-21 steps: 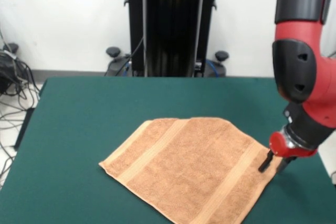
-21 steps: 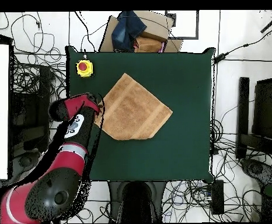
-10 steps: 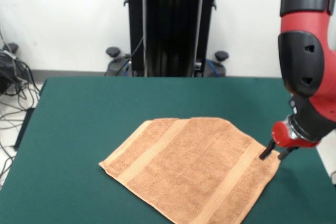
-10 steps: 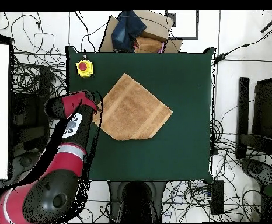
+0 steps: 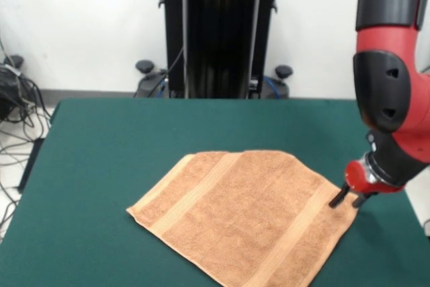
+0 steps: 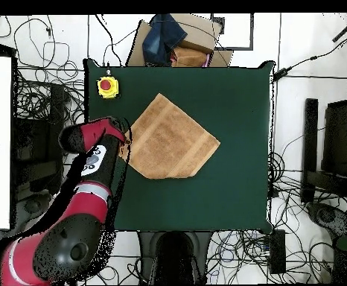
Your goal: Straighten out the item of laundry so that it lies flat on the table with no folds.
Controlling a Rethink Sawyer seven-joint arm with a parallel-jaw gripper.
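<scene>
The item of laundry [image 5: 248, 216] [image 6: 173, 139], an orange-tan towel with a stripe band near each short end, lies spread out and turned cornerwise on the green table [image 5: 114, 146] [image 6: 240, 112]. No raised fold shows on it, but its far edge in the front view is cut straight across instead of ending in a corner. My gripper [image 5: 346, 200] [image 6: 124, 141] hovers right at the towel's right-hand corner in the front view. Its two dark fingers [image 5: 335, 199] stand apart, open, with nothing between them.
A red button on a yellow box [image 6: 106, 86] sits at a table corner. A cardboard box with dark cloth [image 6: 178, 41] stands just beyond the table's edge. Cables [image 6: 35, 112] cover the floor around the table.
The gripper has drifted a little around the towel's corner: first up and outward, now slightly back toward the towel. The towel has not moved.
</scene>
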